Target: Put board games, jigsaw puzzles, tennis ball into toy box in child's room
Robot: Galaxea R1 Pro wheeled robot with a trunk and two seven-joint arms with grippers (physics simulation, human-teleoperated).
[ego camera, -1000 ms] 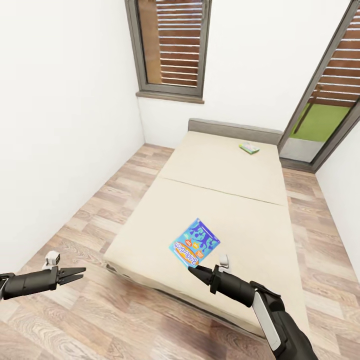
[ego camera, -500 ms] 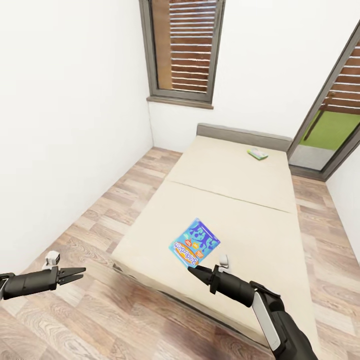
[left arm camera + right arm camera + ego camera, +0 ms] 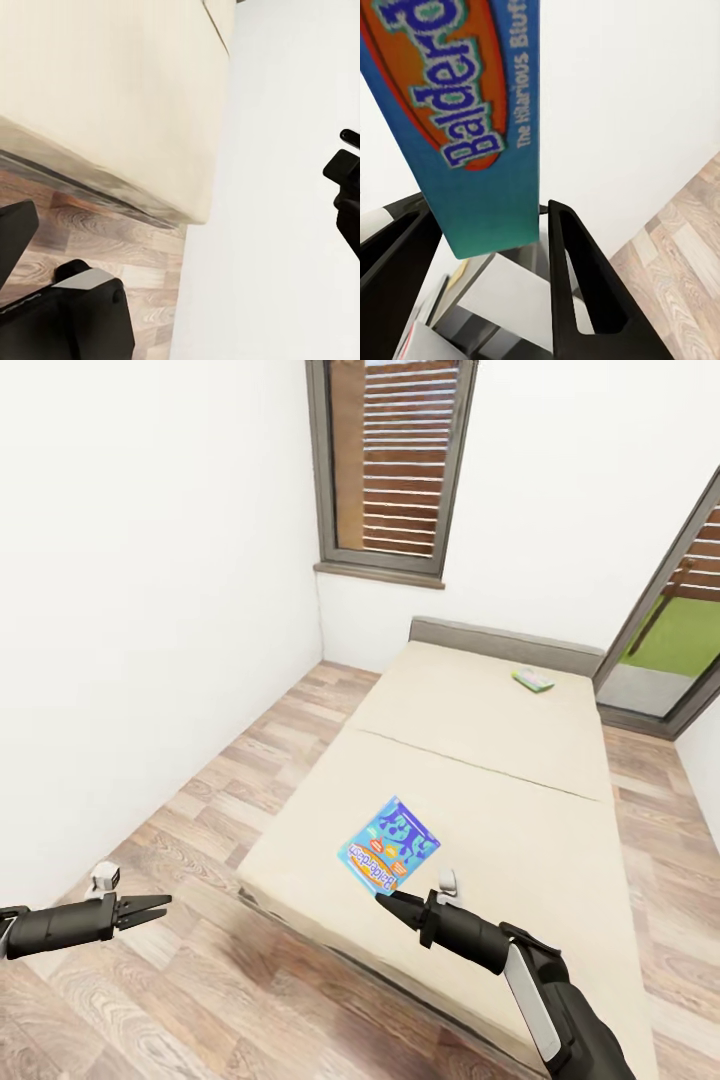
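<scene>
Blue game (image 3: 390, 844): held by my right tool (image 3: 386, 903) at its near edge, lifted above the near end of the bed (image 3: 480, 760). The right wrist view shows the box (image 3: 472, 112) standing between the two fingers (image 3: 577, 285), title "Balderdash" readable; I judge the jaws clamped on its lower edge, though the contact itself is partly hidden.

Second game (image 3: 533, 679): small, greenish, lying flat on the far right of the bed close to the headboard (image 3: 500, 640). Untouched.

Left tool (image 3: 150, 906): out to the left over the wood floor (image 3: 200, 960), fingers slightly parted, nothing between them. The left wrist view shows the mattress side (image 3: 112, 112) and a strip of floor.

Progress: early. One game is in hand but not delivered. The far game is not yet collected. I cannot judge the state of the tabletop, toy box, puzzles, ball or third game from here.

Next, as I judge it: carry the blue game to the toy box, then come back for the far one; that one needs a long reach, or an approach from the right side of the bed.
</scene>
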